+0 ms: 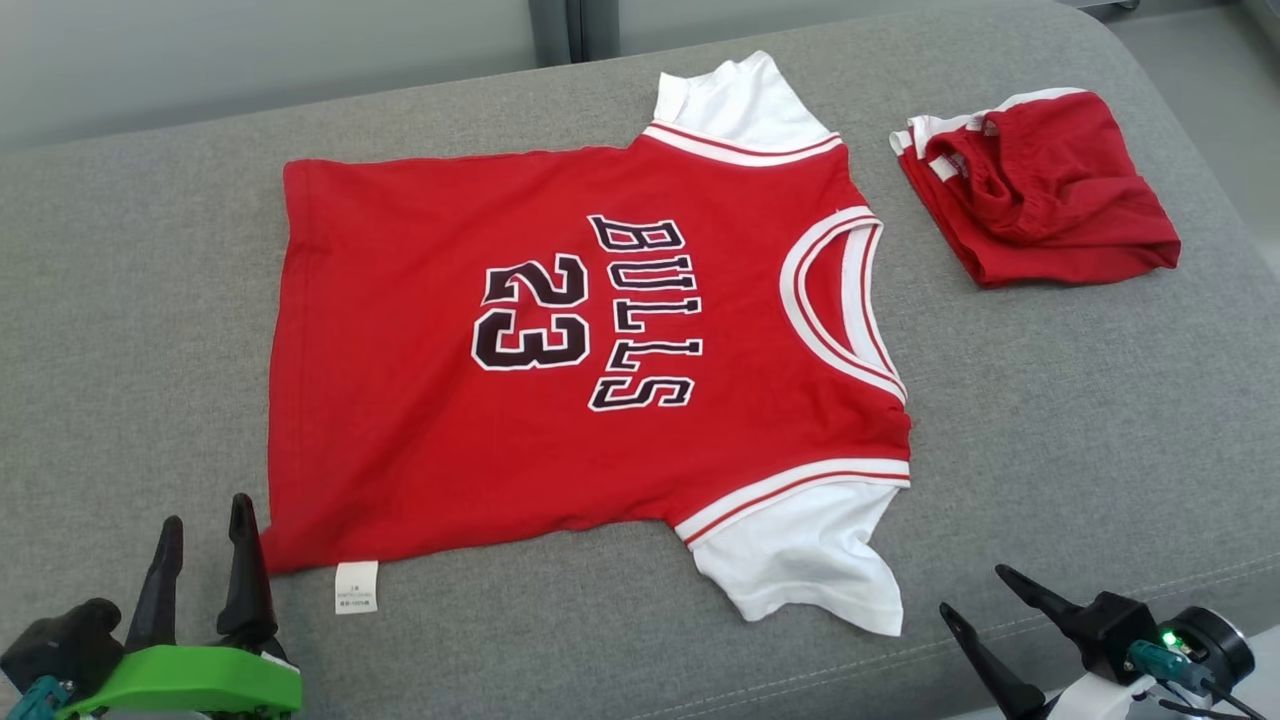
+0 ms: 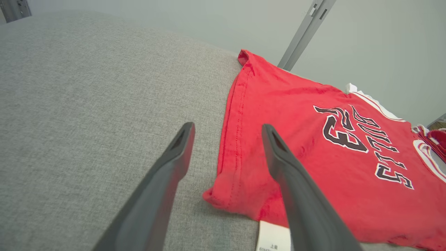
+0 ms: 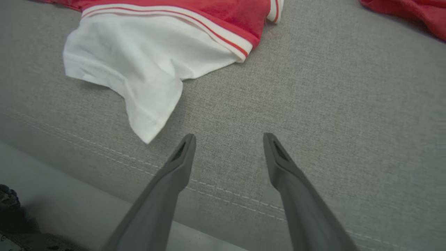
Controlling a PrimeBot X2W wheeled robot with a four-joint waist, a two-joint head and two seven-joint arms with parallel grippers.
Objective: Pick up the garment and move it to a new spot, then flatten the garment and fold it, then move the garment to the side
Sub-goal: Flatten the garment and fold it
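The garment (image 1: 560,330) is a red jersey with "BULLS 23" in black and white sleeves. It lies spread flat on the grey cushion (image 1: 1050,420), neck to the right. My left gripper (image 1: 206,510) stands open just off the hem's near corner. In the left wrist view the garment (image 2: 313,139) has that corner lying between the spread fingers of the left gripper (image 2: 226,127), with nothing held. My right gripper (image 1: 972,587) is open beside the near white sleeve (image 3: 139,62). In the right wrist view the right gripper (image 3: 228,135) hangs over bare cushion.
A folded red garment with white trim (image 1: 1040,190) lies at the back right. A white label (image 1: 357,587) sticks out from the jersey's near side edge, close to the hem. The cushion's front edge with its seam (image 3: 226,195) runs close under my right gripper. A pale wall stands behind.
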